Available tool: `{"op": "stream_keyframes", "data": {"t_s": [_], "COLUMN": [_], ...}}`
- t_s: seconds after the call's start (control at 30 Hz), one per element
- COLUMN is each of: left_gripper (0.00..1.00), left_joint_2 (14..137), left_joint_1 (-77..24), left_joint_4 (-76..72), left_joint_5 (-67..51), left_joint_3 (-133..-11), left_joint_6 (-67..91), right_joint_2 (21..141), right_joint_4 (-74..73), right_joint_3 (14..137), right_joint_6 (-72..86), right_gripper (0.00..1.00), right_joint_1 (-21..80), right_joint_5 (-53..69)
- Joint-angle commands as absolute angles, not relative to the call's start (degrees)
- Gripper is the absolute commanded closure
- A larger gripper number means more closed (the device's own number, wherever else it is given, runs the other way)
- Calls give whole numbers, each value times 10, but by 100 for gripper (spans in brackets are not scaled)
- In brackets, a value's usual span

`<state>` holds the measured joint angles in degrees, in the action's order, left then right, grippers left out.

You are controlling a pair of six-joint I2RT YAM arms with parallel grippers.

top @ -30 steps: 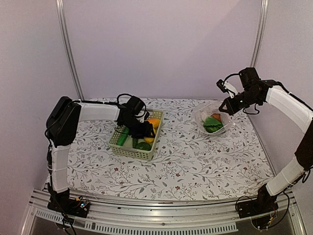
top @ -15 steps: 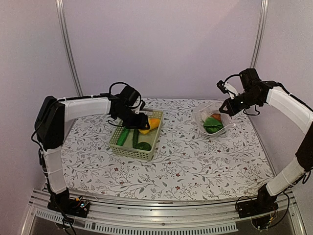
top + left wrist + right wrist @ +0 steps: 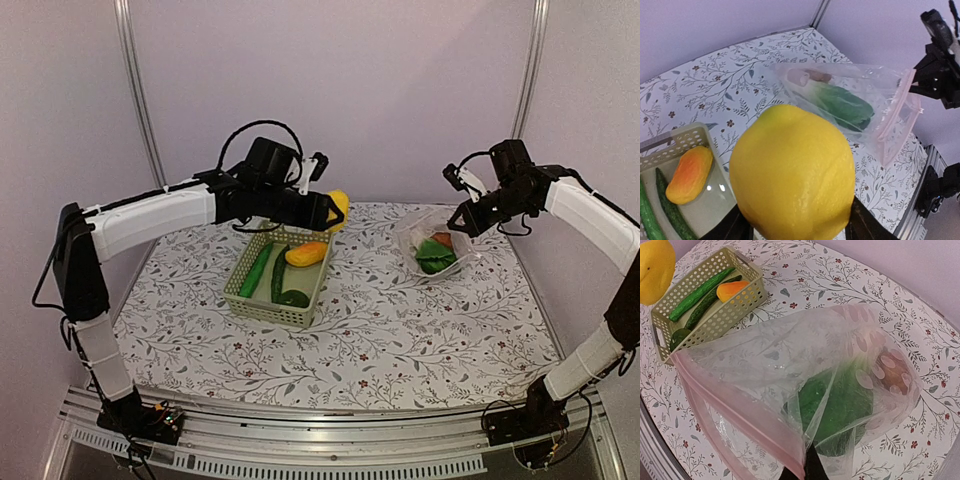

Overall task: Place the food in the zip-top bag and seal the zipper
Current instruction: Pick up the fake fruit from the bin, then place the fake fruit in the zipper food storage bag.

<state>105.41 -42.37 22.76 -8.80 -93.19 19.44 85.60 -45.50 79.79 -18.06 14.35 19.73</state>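
Observation:
My left gripper (image 3: 330, 210) is shut on a yellow lemon-like food piece (image 3: 795, 175), held in the air above the far right corner of the basket. The zip-top bag (image 3: 432, 245) lies at the back right. Its mouth faces the front, and my right gripper (image 3: 463, 222) is shut on its upper edge and holds it lifted. In the right wrist view the pink zipper (image 3: 740, 415) runs along the mouth, pinched at my right gripper (image 3: 807, 470). Inside the bag (image 3: 790, 355) lie a leafy green piece (image 3: 840, 405) and a brown piece (image 3: 892, 372).
The pale green lattice basket (image 3: 262, 305) sits left of centre on the flowered table. It holds two cucumbers (image 3: 256, 270), an orange pepper (image 3: 306, 254) and a dark green piece (image 3: 294, 298). Metal posts stand at the back corners.
My left arm has risen out of the basket with the yellow piece and swung up and right toward the bag. The right arm and the bag have stayed put.

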Motion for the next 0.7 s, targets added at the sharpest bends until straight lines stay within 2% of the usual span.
{"op": "stream_keyframes", "data": {"t_s": [0.0,0.3,0.67], "left_gripper": [54,54,55], "left_joint_2": [1035,1096,1244], "left_joint_1": [-479,-559,-587], "left_joint_4": [125,74,166], "left_joint_5": [-127,-209,-164], "left_joint_3": [-946,-1015,-1182], "left_joint_6": [153,108,151], "right_joint_2": [846,856,844], "right_joint_4": [-459,-483,-495], "right_joint_3": [809,838,837], "right_joint_6": [-185,-180,-177], "right_gripper": [100,100,100], "right_joint_1": [148,154,168], "right_joint_5": [213,234,248]}}
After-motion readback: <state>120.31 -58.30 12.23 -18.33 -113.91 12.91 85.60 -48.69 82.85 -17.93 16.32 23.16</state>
